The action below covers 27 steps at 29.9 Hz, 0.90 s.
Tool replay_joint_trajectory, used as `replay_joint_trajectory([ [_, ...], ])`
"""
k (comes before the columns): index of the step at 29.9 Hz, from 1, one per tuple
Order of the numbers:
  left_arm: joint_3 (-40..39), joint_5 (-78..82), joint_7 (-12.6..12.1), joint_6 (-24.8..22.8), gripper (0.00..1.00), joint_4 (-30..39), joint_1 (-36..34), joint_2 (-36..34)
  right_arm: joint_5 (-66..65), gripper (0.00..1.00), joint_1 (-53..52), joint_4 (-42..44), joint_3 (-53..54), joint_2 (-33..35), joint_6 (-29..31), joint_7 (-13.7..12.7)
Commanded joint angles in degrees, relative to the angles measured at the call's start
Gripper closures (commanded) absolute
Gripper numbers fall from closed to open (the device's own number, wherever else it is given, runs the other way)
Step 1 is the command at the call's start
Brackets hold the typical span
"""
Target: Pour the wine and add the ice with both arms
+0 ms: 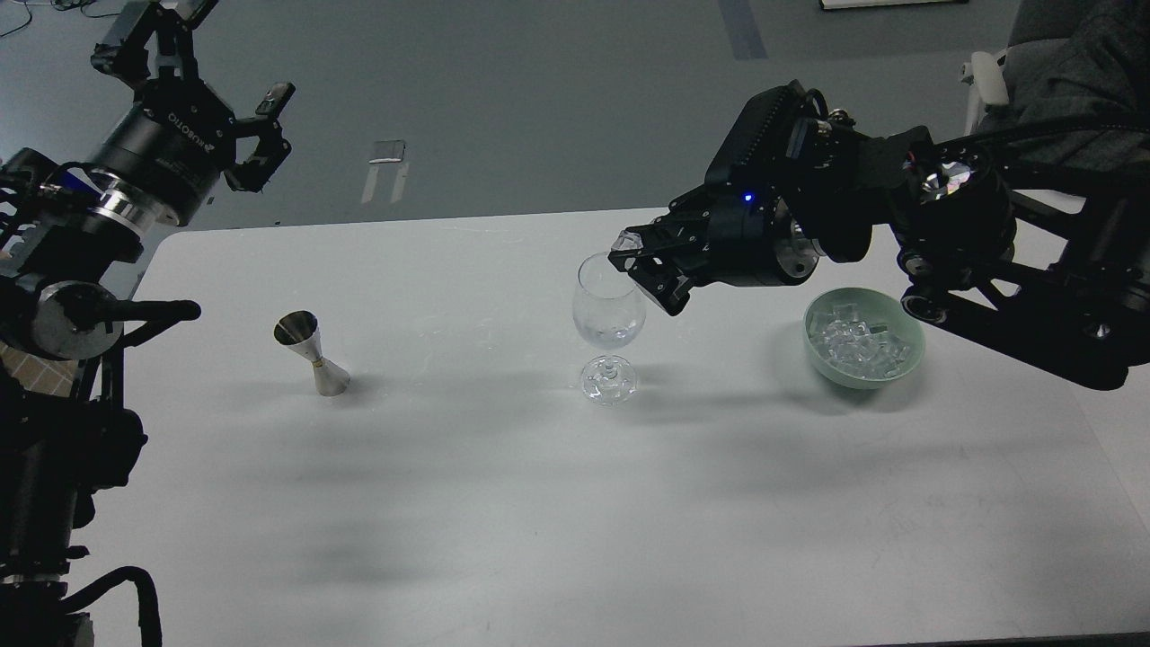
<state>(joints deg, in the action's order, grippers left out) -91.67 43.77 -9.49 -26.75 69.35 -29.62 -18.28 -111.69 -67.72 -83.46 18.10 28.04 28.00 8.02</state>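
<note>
A wine glass (609,314) is standing upright near the middle of the white table (467,503), and everything else is placed from it. The right gripper (640,261) is hovering just at the glass's rim, on its right side, with its fingers pinching a single clear chunk of ice (626,241) right above the rim edge (the chunk is sitting at the fingertips, not yet inside the bowl of the glass). Something pale is showing low in the glass, though whether it is ice or only reflections I cannot tell. To the right of the glass, a pale green bowl (907,355) is sitting on the table, holding a heap of ice cubes (849,337). Well to the left of the glass, a metal jigger (310,352) is standing upright. Far to the upper left of the glass, the left gripper (193,94) is hanging raised beyond the table edge, its fingers spread apart and holding nothing.
</note>
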Motion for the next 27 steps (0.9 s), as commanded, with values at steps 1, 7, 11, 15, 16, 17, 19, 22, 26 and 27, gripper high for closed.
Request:
replay_joint_trajectory([
  [1, 0.00, 0.00, 0.00, -0.06, 0.03, 0.00, 0.00, -0.01, -0.02, 0.94, 0.04, 1.28, -0.09, -1.23, 0.00, -0.11],
  [7, 0.00, 0.00, 0.00, 0.03, 0.03, 0.00, 0.00, 0.08, -0.02, 0.85, 0.31, 3.47, -0.17, -3.08, 0.00, -0.11],
  [11, 0.00, 0.00, 0.00, 0.03, 0.03, 0.00, 0.00, -0.01, -0.02, 0.71, 0.31, 3.56, -0.17, -3.17, 0.00, -0.29],
  [15, 0.00, 0.00, 0.00, 0.03, 0.03, 0.00, 0.00, -0.01, -0.02, 0.58, 0.84, 3.39, -0.09, -3.17, 0.00, -0.37],
  [16, 0.00, 0.00, 0.00, 0.03, 0.03, 0.00, 0.00, -0.01, 0.07, 0.57, 0.92, 3.39, -0.09, -3.08, 0.00, -0.37],
  [17, -0.09, 0.00, 0.00, 0.03, 0.03, 0.00, 0.00, -0.01, 0.07, 0.57, 0.92, 3.39, -0.09, -3.17, 0.00, -0.37],
  [19, -0.09, 0.00, 0.00, 0.03, 0.03, 0.00, 0.00, -0.09, 0.07, 0.55, 0.92, 3.30, -0.09, -3.17, 0.00, -0.37],
  [22, -0.01, 0.00, 0.00, 0.03, 0.03, 0.00, 0.00, -0.09, 0.07, 0.54, 0.84, 3.30, -0.09, -3.17, 0.00, -0.37],
  [26, 0.00, 0.00, 0.00, 0.03, 0.03, 0.00, 0.00, -0.09, 0.07, 0.52, 0.75, 3.21, 0.18, -3.25, 0.00, -0.37],
  [27, -0.09, 0.00, 0.00, 0.03, 0.03, 0.00, 0.00, -0.09, 0.07, 0.51, 0.40, 3.30, 0.61, -3.25, 0.00, -0.37],
])
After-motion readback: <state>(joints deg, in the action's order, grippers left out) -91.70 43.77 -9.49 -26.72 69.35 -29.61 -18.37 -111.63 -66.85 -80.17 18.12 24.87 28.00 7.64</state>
